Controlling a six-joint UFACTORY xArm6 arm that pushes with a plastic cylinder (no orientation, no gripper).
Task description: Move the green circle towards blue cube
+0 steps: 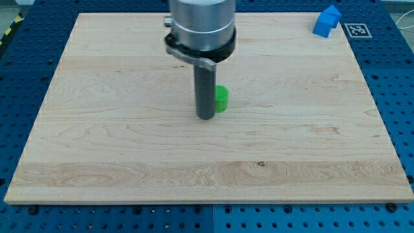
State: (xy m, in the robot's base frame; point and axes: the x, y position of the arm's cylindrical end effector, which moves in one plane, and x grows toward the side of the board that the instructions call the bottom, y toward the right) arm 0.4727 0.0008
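Note:
The green circle [222,99] lies near the middle of the wooden board [116,129], partly hidden behind my rod. My tip [206,118] rests on the board just to the left of the green circle and slightly below it, touching or nearly touching it. The blue cube [326,21] sits at the board's top right corner, far to the right of and above the green circle.
A white tag with a black marker [356,30] lies at the board's top right edge, right of the blue cube. The board rests on a blue perforated table [401,97].

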